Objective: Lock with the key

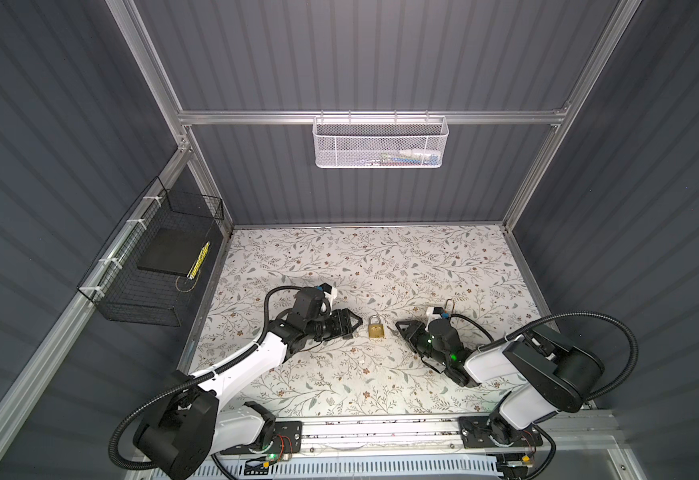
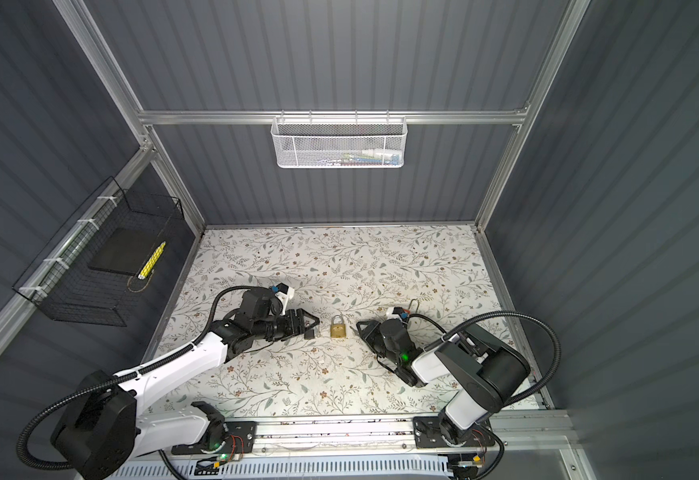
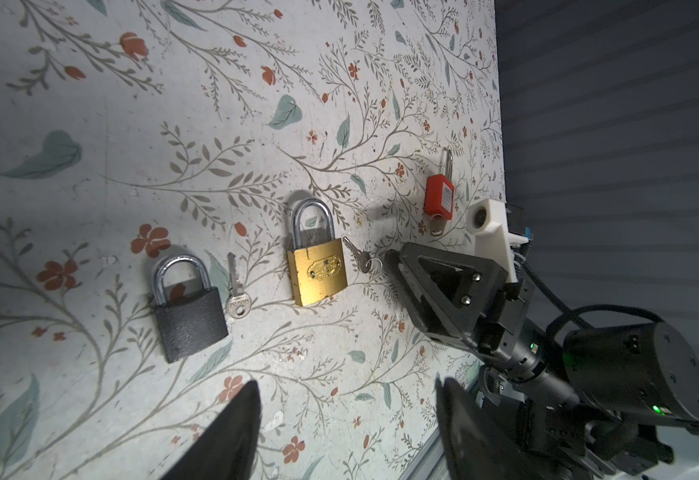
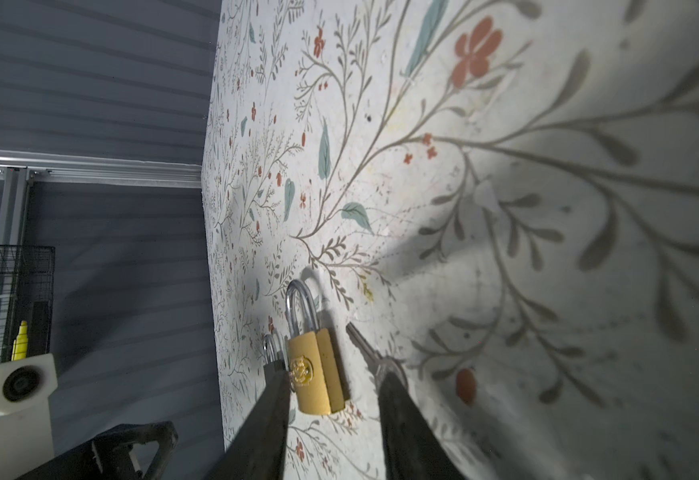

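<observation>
1. Brass padlock (image 1: 375, 326) is lying flat near the middle of the floral tabletop (image 1: 443, 257), its shackle pointing toward the back wall. Its key (image 3: 362, 257), on a small ring, is lying just beside the body's right edge.
2. The right gripper (image 4: 335, 374) is sitting low just right of the brass padlock, its fingers (image 4: 401, 415) standing moderately apart. One tip is covering the key's head; whether it is touching the key, I cannot tell.
3. The left gripper (image 3: 345, 384) is hovering just left of the brass padlock, its fingers spread wide and gripping nothing.
4. A black padlock (image 3: 189, 322) is lying left of the brass padlock, with a loose silver key (image 3: 237, 301) between them. A red padlock (image 3: 439, 199) is lying to the right, farther back.
5. The surface is showing grey branches, teal leaves and rust-red flowers on a pale, scuffed ground.
6. Dark ribbed walls (image 1: 381, 62) and an aluminium frame (image 1: 256, 117) are enclosing the space. A white mesh basket (image 1: 331, 145) is hanging beyond the brass padlock, and a black wire basket (image 1: 139, 307) far to its left.
7. The brass padlock is carrying an embossed oval plate and the red padlock a white label; neither is readable.
</observation>
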Controlling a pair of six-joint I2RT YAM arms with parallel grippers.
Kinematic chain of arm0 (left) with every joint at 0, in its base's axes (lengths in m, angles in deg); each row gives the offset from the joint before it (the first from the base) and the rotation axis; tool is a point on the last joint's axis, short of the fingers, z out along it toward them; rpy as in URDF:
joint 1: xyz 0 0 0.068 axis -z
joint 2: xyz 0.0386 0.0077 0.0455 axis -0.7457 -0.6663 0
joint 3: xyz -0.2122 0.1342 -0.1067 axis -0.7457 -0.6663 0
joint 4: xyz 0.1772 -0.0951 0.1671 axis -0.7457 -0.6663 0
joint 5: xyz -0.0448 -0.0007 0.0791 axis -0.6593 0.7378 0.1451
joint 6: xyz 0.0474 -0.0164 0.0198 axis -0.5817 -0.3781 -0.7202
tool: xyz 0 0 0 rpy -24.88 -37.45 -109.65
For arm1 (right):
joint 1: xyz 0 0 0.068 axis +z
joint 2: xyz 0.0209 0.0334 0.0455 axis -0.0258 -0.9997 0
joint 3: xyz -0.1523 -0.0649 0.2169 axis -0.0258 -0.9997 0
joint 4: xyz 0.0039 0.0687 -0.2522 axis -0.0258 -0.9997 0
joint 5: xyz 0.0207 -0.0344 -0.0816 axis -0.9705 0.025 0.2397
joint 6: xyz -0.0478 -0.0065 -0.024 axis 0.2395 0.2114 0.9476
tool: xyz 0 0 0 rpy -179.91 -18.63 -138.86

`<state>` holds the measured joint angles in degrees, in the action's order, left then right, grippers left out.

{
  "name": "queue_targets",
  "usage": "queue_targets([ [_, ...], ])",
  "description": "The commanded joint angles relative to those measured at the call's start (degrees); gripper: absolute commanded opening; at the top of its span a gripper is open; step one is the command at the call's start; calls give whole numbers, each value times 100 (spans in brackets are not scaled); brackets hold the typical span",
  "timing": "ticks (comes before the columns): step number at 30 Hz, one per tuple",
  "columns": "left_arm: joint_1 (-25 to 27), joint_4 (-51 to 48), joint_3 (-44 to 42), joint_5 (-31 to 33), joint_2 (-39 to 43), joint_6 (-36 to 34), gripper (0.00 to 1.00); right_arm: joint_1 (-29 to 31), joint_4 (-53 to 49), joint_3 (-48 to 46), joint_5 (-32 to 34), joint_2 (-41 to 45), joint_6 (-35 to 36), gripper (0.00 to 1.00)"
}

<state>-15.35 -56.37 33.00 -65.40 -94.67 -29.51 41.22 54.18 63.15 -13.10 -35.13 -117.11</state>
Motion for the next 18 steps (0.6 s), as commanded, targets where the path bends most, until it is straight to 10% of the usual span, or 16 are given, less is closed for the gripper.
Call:
queue_targets([
  [1, 10, -19, -18, -80, 95, -2, 69, -1, -92, 20, 68, 47, 129, 44],
  [18, 10, -189, 73, -10, 129, -49, 69, 3, 53, 204, -448, -367, -98, 56],
])
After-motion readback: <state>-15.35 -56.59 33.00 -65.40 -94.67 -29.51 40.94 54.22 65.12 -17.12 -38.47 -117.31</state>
